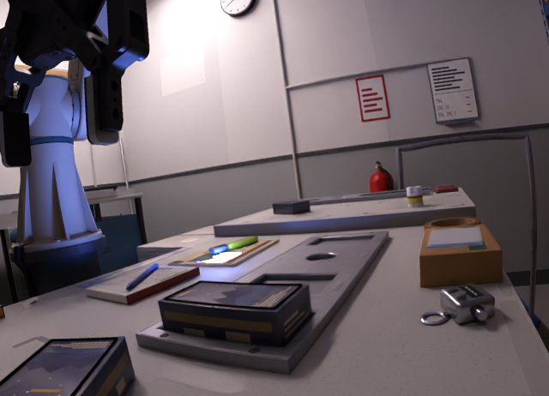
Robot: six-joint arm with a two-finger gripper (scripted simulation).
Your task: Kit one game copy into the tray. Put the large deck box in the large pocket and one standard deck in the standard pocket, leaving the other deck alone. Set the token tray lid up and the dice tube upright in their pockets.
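The large deck box (236,312) sits in the nearest pocket of the grey kitting tray (288,290), whose farther pockets, two rectangular and one round, hold nothing. A second dark box (66,370) with the same artwork lies flat on the table at the near left corner, apart from the tray. My gripper (60,150) hangs open and empty, high above the table's left side. A small dark box (291,207) and a white cylinder with a yellow and red band (414,196) rest on the raised far bench; the cylinder stands upright.
The table's right edge runs close to a metal tally counter (465,304) and a brown cardboard box (459,254). A notepad with a blue pen (143,282) and a clipboard with a green marker (226,251) lie left of the tray. The robot's base (53,215) stands beyond.
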